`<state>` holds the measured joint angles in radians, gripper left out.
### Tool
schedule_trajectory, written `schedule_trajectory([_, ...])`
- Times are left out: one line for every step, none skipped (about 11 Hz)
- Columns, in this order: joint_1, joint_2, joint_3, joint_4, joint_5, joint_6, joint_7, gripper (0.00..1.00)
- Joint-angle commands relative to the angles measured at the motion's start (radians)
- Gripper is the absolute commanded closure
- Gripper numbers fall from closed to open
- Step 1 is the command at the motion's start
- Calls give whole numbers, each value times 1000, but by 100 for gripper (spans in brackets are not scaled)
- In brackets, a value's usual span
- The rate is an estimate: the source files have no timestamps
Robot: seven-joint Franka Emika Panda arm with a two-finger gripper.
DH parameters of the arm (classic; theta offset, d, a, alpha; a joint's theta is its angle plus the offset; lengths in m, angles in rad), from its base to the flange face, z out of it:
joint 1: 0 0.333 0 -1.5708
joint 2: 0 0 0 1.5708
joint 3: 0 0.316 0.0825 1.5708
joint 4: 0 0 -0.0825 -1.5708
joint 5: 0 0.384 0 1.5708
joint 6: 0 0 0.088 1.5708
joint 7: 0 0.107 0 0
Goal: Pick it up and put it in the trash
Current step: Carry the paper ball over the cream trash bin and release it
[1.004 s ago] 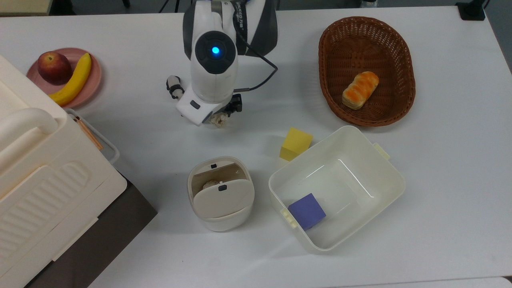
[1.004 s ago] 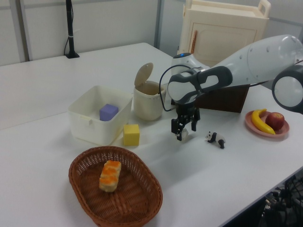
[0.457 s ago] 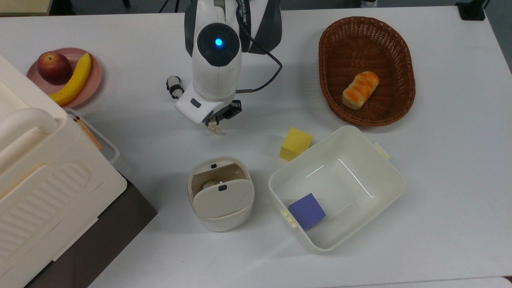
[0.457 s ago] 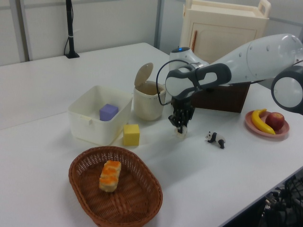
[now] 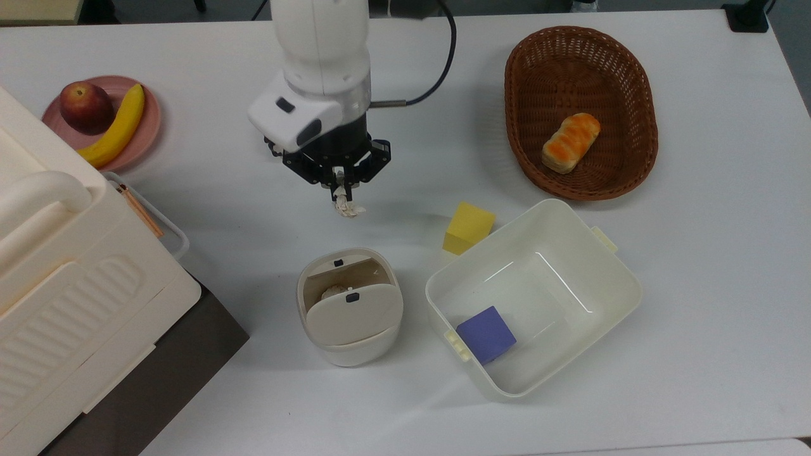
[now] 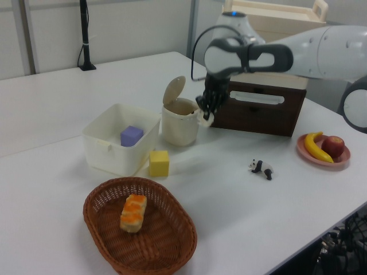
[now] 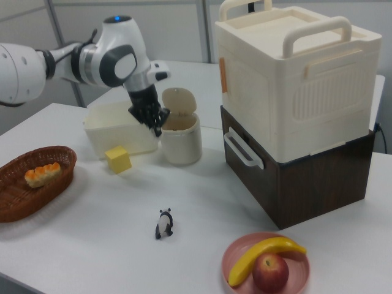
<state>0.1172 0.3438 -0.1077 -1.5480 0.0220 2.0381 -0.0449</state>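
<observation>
Seen in the top view from its left edge to its right: one cream cabinet (image 5: 57, 278) on a dark base, one pink plate (image 5: 142, 136) holding one apple (image 5: 86, 106) and one banana (image 5: 117, 126), then one robot arm whose gripper (image 5: 340, 183) hangs above the white table (image 5: 716, 266) with its jaws nearly closed, pinching one small paper wad (image 5: 346, 208). The wad is lifted clear of the table, held in the air short of the bin. Below it in the top view stands one cream bin (image 5: 350, 307), its flap tilted open and something pale already lying inside. Next come one yellow cube (image 5: 468, 227), one white tub (image 5: 570, 228) with one purple cube (image 5: 486, 334) inside, and one wicker basket (image 5: 640, 101) holding one bread roll (image 5: 570, 142). In the left view one panda figurine (image 6: 261, 168) lies on the table towards the left view's right. The pick looks done and the carry is in hand; the next move calls for bringing the wad squarely over the bin's open gap, clear of the flap, then parting the jaws to drop it.
</observation>
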Motion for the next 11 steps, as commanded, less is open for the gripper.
schedule_trajectory([-39, 6, -6, 63, 59, 118, 78, 86])
schedule_trajectory([-39, 9, -6, 63, 55, 187, 121, 77])
schedule_trajectory([-34, 38, -6, 63, 50, 247, 147, 55])
schedule_trajectory([-33, 69, -6, 65, 47, 311, 204, 31])
schedule_trajectory([-30, 90, -6, 63, 30, 370, 279, 0])
schedule_trajectory([-24, 96, -3, 63, -29, 381, 324, 0])
schedule_trajectory([-22, 95, 2, 63, -55, 379, 364, 0])
schedule_trajectory([-21, 93, 2, 63, -59, 379, 376, 0])
schedule_trajectory([-21, 80, 3, 57, -57, 369, 373, 0])
schedule_trajectory([-17, 60, 5, 40, -57, 308, 372, 0])
schedule_trajectory([-17, 37, 6, 39, -56, 190, 369, 0])
